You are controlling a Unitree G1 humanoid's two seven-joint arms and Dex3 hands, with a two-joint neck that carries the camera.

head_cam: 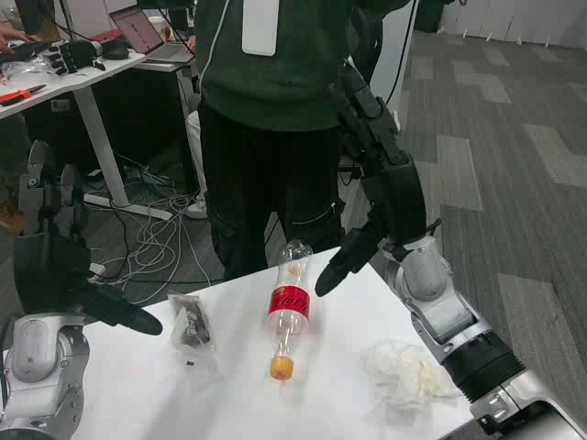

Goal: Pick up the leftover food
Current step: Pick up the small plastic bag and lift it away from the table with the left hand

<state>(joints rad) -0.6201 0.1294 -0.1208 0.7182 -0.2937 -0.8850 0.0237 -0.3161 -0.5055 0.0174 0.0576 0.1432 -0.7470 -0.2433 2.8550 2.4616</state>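
Both hands hang apart, holding nothing: left hand (50,247) at left edge, right hand (381,174) near the bottle, beyond the crumpled leftover food (408,371) lower right.

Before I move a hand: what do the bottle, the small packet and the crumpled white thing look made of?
Bottle: clear glossy plastic, red label, orange cap. Small packet: thin transparent film, crinkled, dark contents. Crumpled white thing: soft matte tissue or paper, probably, with something yellowish in it.

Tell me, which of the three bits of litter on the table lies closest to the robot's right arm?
The crumpled white tissue, by the table's right edge beside the right forearm. The plastic bottle lies in the middle, and the small clear bag sits further left, nearer the left hand.
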